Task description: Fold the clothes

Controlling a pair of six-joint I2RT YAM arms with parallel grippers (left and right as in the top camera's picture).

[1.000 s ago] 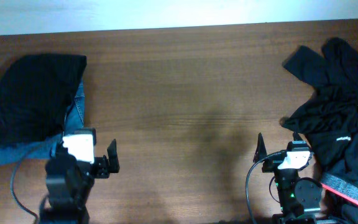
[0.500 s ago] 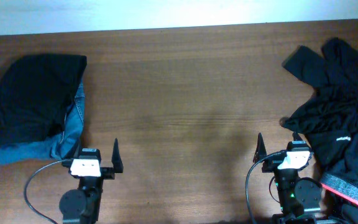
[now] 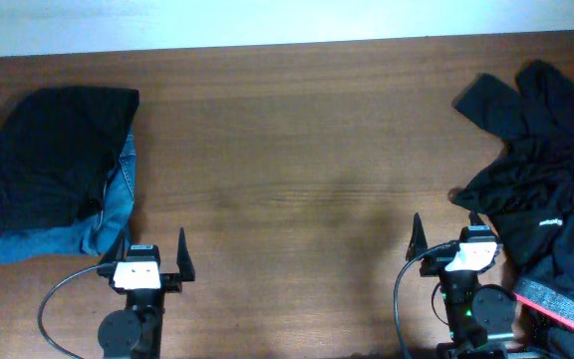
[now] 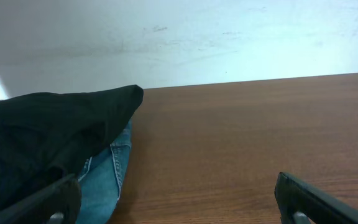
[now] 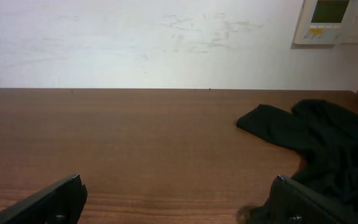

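A folded black garment (image 3: 58, 150) lies at the table's left on top of blue denim jeans (image 3: 111, 209). In the left wrist view the same black garment (image 4: 48, 124) and jeans (image 4: 107, 171) sit ahead and to the left. My left gripper (image 3: 150, 251) is near the front edge, just below the jeans' corner, open and empty (image 4: 176, 200). A loose heap of black clothes (image 3: 541, 179) fills the right end, and one sleeve-like end (image 5: 303, 134) shows in the right wrist view. My right gripper (image 3: 444, 239) is open beside the heap, its right finger close to the cloth (image 5: 179, 200).
The brown wooden table (image 3: 297, 150) stretches between the two piles. A dark item with a red stripe (image 3: 556, 304) lies at the front right corner. A white wall runs behind the table's far edge, with a wall panel (image 5: 331, 20) at upper right.
My left arm has drawn back from the folded stack toward the front edge and stopped well above the table, still open. The right arm and both piles have not moved.
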